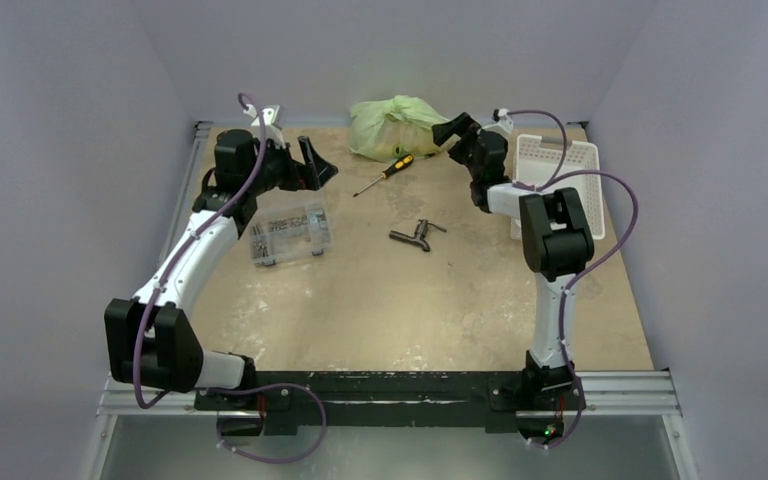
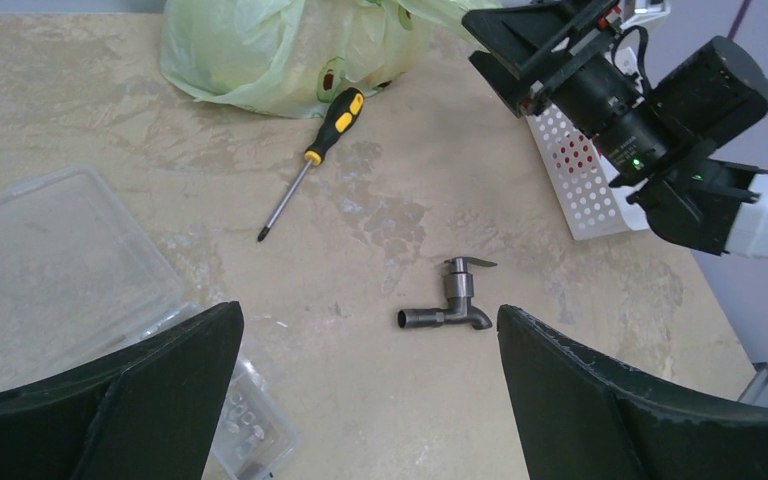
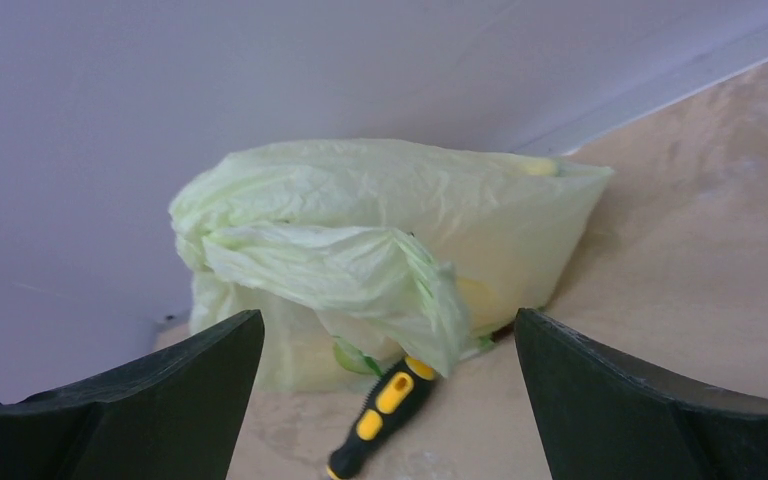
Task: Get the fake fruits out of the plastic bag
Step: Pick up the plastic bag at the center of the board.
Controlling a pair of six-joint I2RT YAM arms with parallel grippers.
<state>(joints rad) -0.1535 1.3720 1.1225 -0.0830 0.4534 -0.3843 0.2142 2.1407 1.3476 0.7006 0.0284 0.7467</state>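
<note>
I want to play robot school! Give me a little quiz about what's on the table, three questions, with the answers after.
1. True or false: the left claw and the right claw are both wide open.
2. Which thing lies closest to the plastic bag? A. the screwdriver B. the metal tap C. the clear box
3. Fill in the gap: the white basket sits on the ___ arm's side of the table.

Key: 1 true; 2 A; 3 right.
</note>
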